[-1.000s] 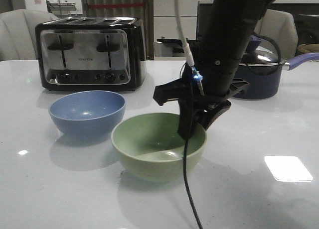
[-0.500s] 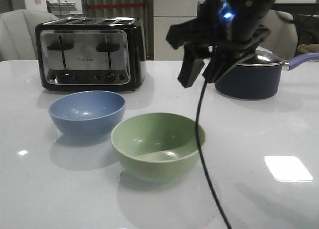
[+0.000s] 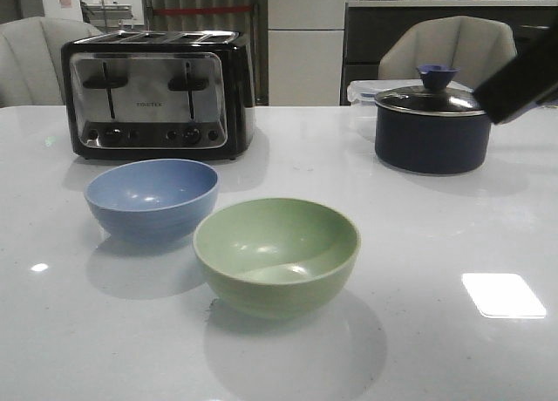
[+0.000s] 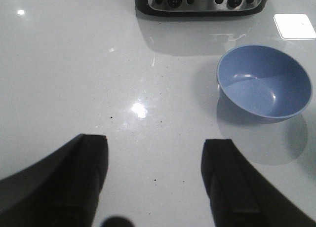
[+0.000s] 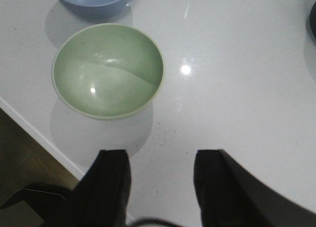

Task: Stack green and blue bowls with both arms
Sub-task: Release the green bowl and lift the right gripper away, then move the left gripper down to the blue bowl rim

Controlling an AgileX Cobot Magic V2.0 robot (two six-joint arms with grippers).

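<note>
We see a glossy white table filling the fg, w/ a bright square light reflection on its right side and a smaller glint at left. Behind it, two pale upholstered chairs: one at far left, one at right. Back wall area has a light cabinet or fridge front, a dark counter unit beside it, and vertical slatted panels w/ a red strip at centre-left; detail there is dim, so possibly shutters. In the right wrist view, brown floor shows past the table edge.
</note>
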